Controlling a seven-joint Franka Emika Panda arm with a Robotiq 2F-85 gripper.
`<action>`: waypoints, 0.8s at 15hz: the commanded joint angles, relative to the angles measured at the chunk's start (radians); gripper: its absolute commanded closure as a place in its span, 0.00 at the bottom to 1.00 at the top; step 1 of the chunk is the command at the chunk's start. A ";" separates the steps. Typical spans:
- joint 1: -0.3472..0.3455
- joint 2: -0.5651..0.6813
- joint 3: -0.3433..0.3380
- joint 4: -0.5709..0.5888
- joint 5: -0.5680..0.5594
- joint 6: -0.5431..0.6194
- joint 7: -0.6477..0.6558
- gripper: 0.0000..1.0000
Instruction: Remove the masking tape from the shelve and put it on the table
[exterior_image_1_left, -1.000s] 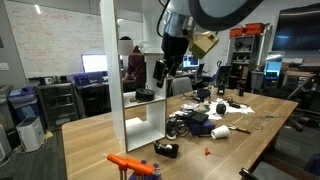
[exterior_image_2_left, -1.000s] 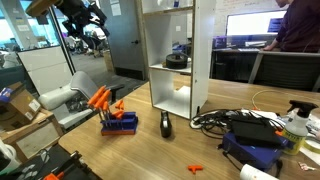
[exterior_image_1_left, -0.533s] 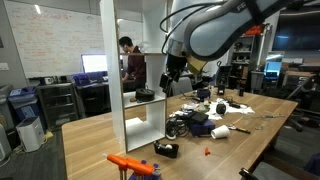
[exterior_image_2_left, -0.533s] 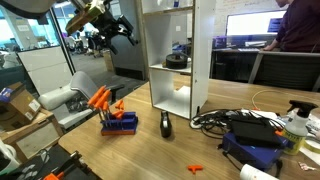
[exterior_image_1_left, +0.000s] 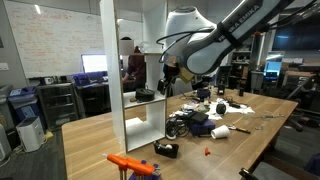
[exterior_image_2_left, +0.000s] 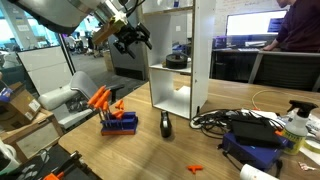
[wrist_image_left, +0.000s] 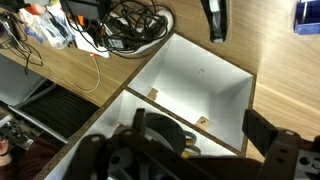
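**Tape not yet lifted from the shelve**

The masking tape (exterior_image_2_left: 177, 60) sits alone in an upper compartment of the white shelve (exterior_image_2_left: 203, 60). The gripper (exterior_image_2_left: 135, 42) hovers beside the shelve, fingers (wrist_image_left: 285, 155) spread, holding nothing. Grasping, lifting out and setting down on the table (exterior_image_2_left: 150, 150) all remain.

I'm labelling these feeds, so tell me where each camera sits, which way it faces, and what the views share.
An exterior view: off the table's end, faces the shelve at an angle; arm and gripper show.
An exterior view: across the table, faces the shelve's open front; gripper shows upper left.
Wrist view: on the wrist, looks into a shelve compartment; dark gripper parts along the bottom.
Shared: both exterior views show the masking tape on the shelve.
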 joint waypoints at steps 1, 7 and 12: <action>-0.045 0.124 0.035 0.094 -0.119 0.042 0.124 0.00; -0.019 0.292 0.033 0.233 -0.082 -0.021 0.093 0.00; -0.009 0.402 0.041 0.367 -0.091 -0.038 0.095 0.00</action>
